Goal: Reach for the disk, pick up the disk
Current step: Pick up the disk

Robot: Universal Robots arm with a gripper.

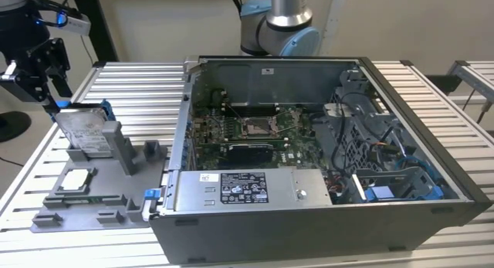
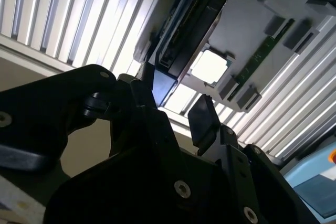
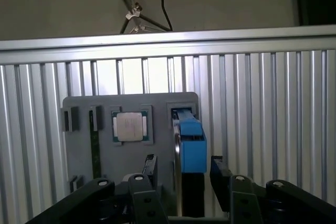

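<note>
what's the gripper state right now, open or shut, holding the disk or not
Gripper: open, jaws standing either side of the upright disk, not closed on it, holding nothing.

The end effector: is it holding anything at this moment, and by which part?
Nothing is held. The end effector is open, its fingers apart from the disk standing between them in the first wrist view.

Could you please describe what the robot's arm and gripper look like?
The arm is a silver tube with grey joints and light-blue caps. The gripper is black, with two blocky fingers and round screw heads on its body.
</note>
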